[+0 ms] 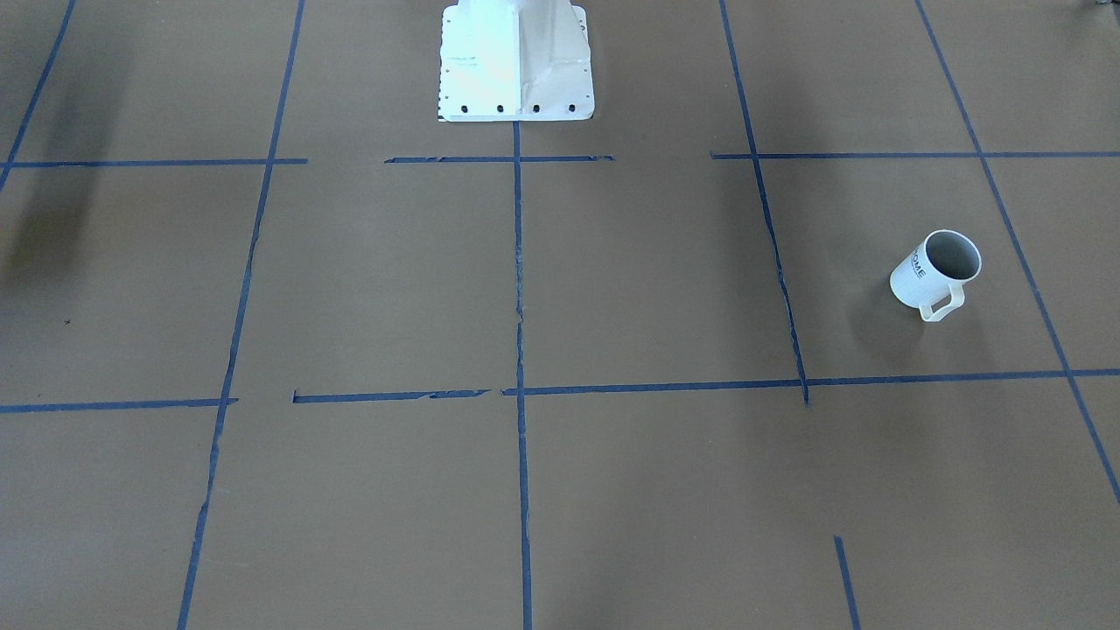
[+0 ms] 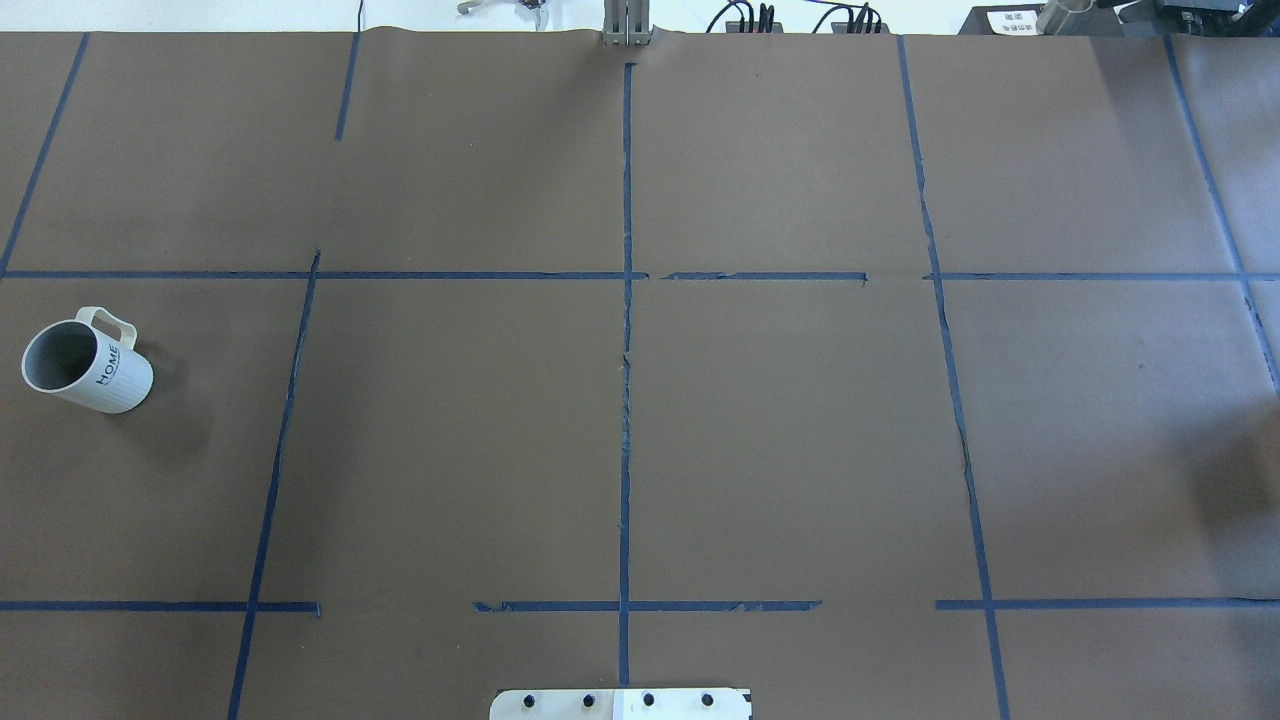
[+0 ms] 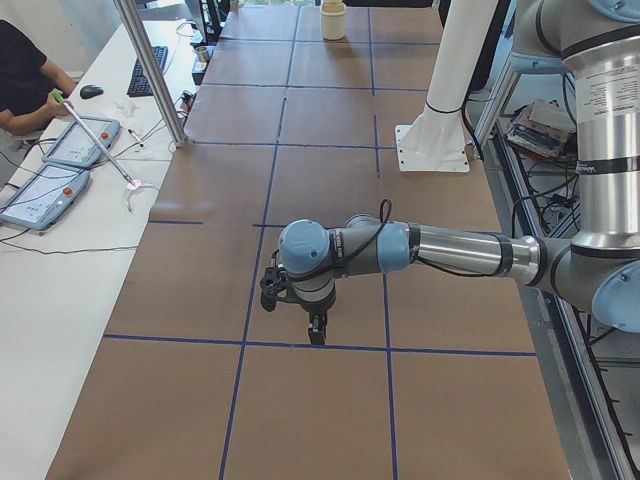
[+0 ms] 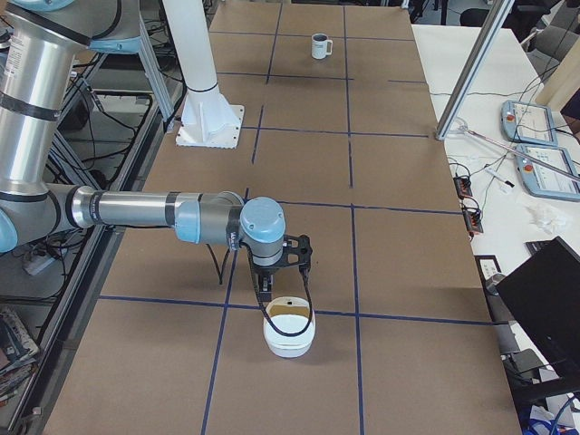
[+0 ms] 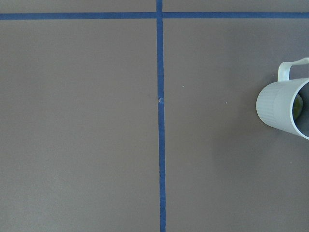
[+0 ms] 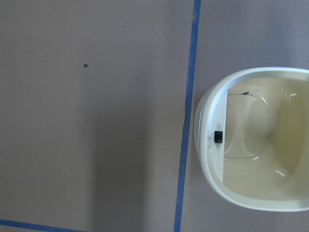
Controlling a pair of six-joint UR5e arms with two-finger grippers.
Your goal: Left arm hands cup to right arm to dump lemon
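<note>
Cup (image 2: 85, 365) standing upright on table (image 2: 780, 450), robot's L side, handle pointing away from robot. Lemon (image 5: 298, 104) sitting inside. L gripper (image 3: 316, 333) hanging over table, R gripper (image 4: 265, 292) hovering near white bowl (image 4: 289, 337); open/closed: can't tell for either.

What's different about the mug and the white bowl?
The mug has a loop handle and black HOME lettering; the bowl shows neither. The mug is grey inside, the bowl cream. The mug stands tall and narrow, the bowl taller and wider. Both are white outside and sit on the brown table.
</note>
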